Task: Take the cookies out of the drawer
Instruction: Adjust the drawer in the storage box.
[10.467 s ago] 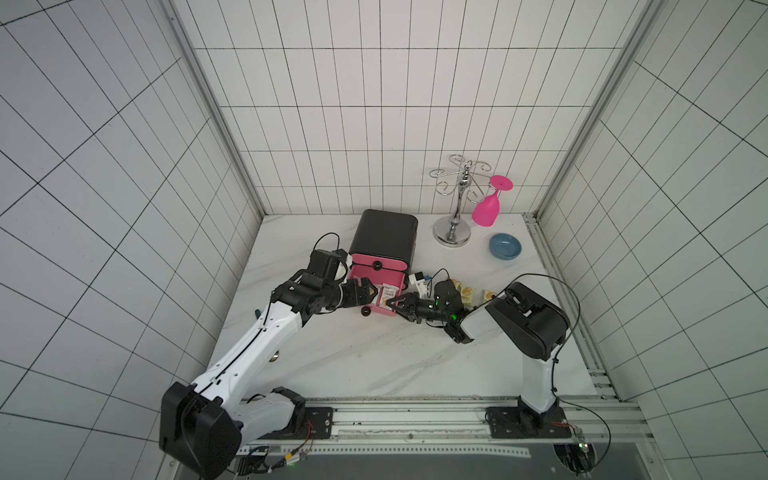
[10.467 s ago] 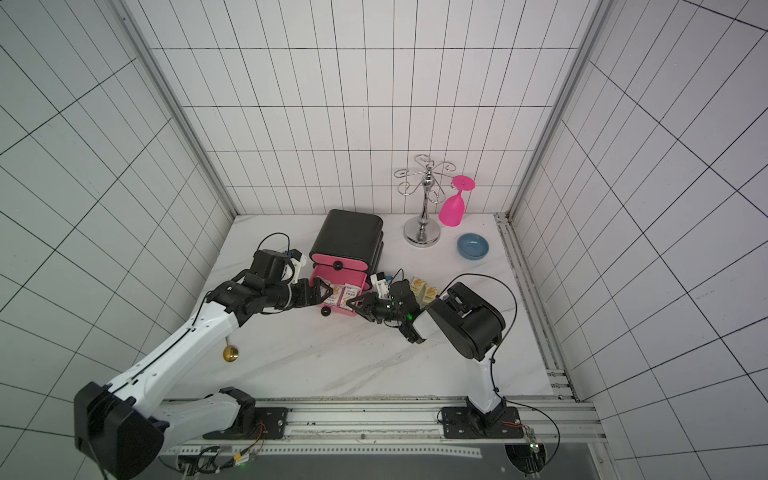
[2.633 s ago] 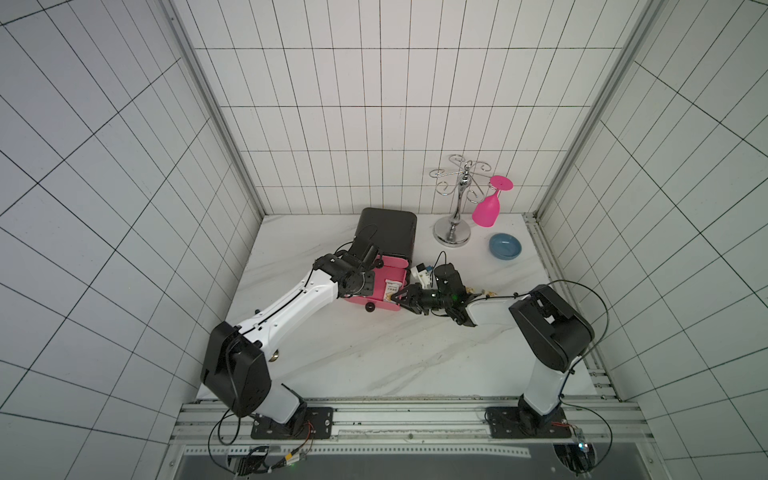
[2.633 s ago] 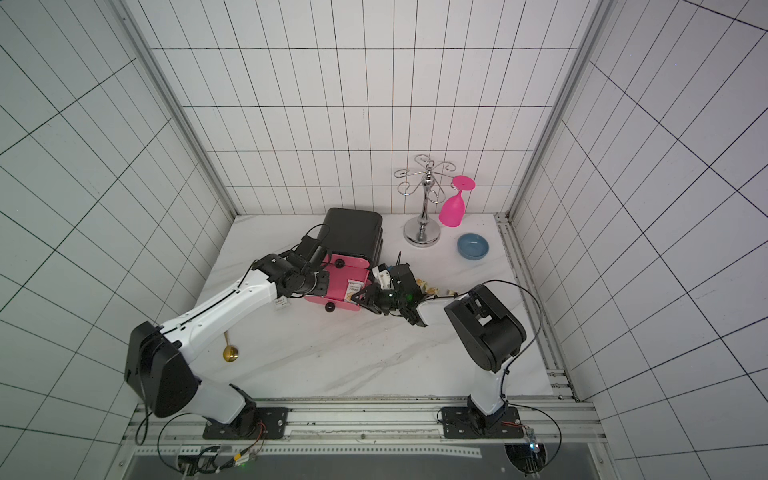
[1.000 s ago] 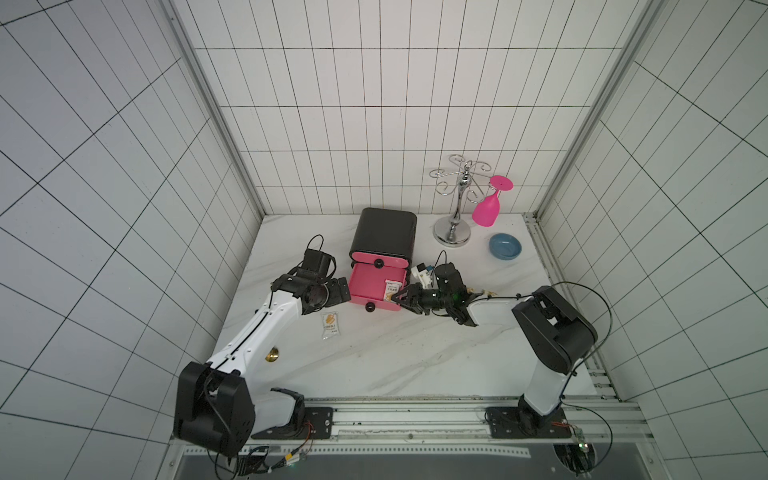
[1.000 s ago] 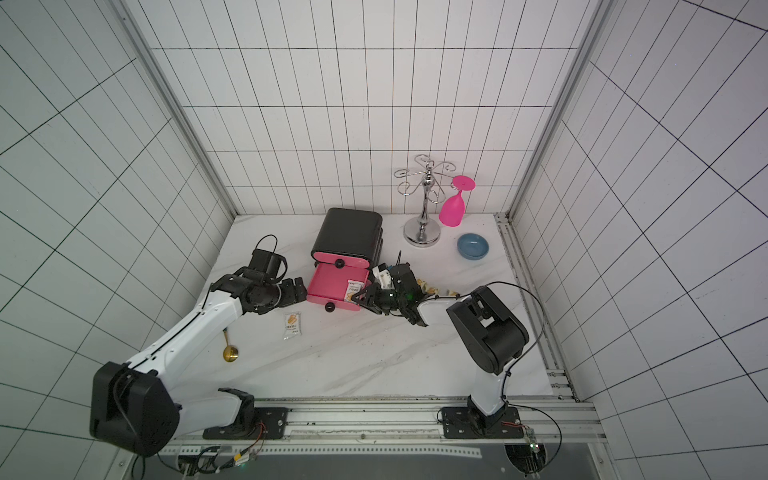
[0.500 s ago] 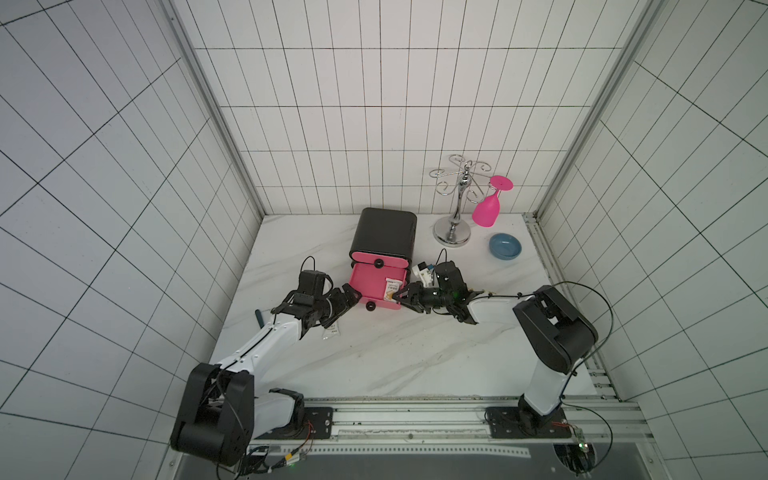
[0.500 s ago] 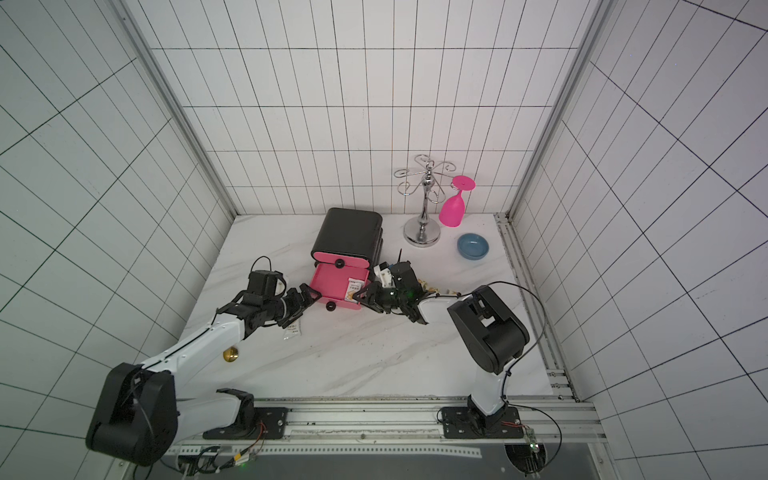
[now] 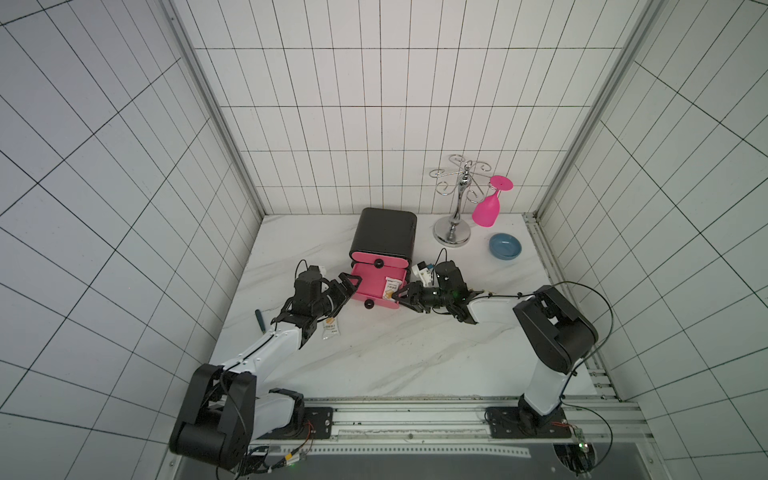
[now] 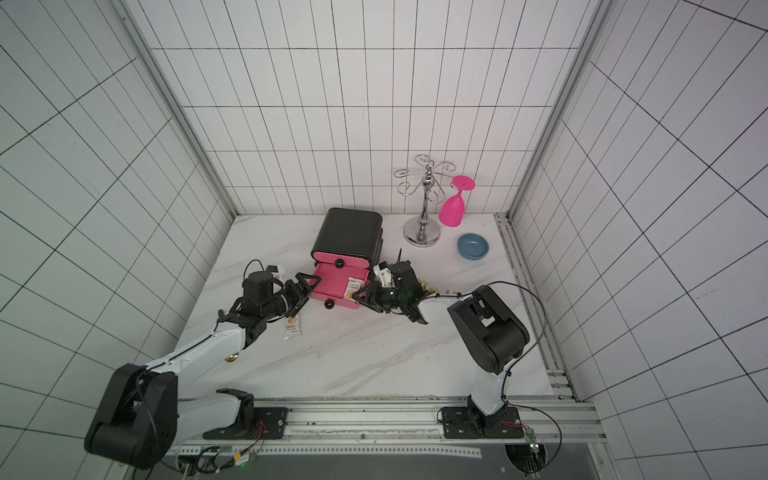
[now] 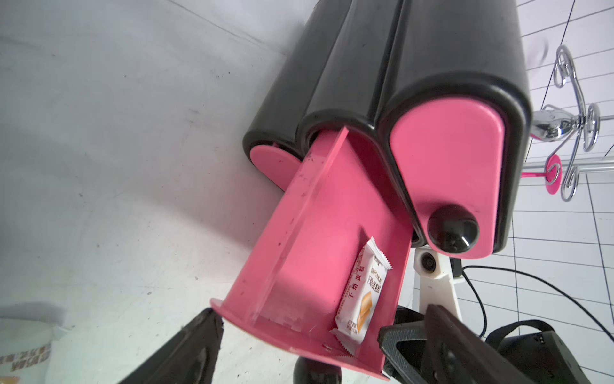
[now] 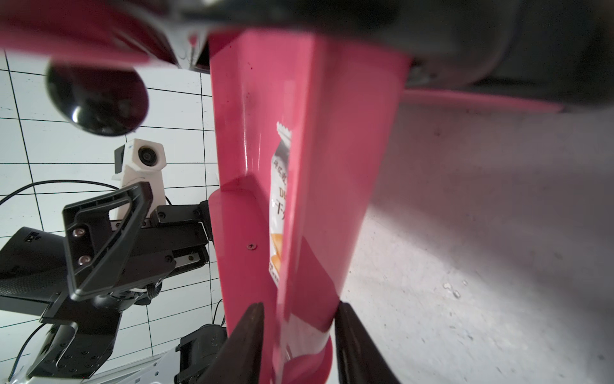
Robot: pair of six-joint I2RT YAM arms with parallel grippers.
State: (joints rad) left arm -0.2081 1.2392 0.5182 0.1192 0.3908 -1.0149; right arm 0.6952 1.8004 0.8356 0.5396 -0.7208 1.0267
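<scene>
A: White tiled walls (image 9: 374, 124) on three sides here, dark grout lines, metal posts (image 9: 220, 124) running up the back corners
B: And down below, a white marble tabletop (image 9: 395, 357) with grey veins, a metal rail (image 9: 415, 415) along its front edge. Light's even and soft, only faint shadows

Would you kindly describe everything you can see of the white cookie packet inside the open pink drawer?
The white cookie packet is a flat, sealed wrapper with serrated ends, dark lettering and an orange biscuit picture. It lies close to one side wall of the open pink plastic drawer, near the front corner, flat on the drawer floor.
</scene>
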